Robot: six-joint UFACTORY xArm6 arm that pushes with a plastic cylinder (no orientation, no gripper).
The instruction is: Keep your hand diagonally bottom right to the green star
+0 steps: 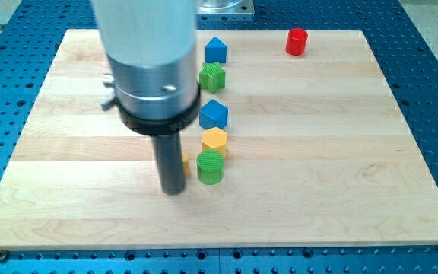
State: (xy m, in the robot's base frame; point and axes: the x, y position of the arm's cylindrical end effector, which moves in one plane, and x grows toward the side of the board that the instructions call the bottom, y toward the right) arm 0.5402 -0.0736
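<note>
End effector: my tip [174, 188], a bare rod with nothing to open, holding nothing, rests near the surface [341, 175] front, just left of the green cylinder [211, 167].
Green star: [212, 77], far side, under the blue block [216, 50].
Yellow sliver: [185, 162], touching the rod's right.
Step advice: probably circle the column on open surface, stopping right and nearer of the star.

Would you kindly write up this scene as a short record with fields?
surface: wooden board
my tip: at the view's left of the lower green block
column, top to bottom: blue block, green star, second blue block, yellow block, lower green block
apart: red cylinder, the view's top right
partly hidden: yellow piece behind the rod
</note>
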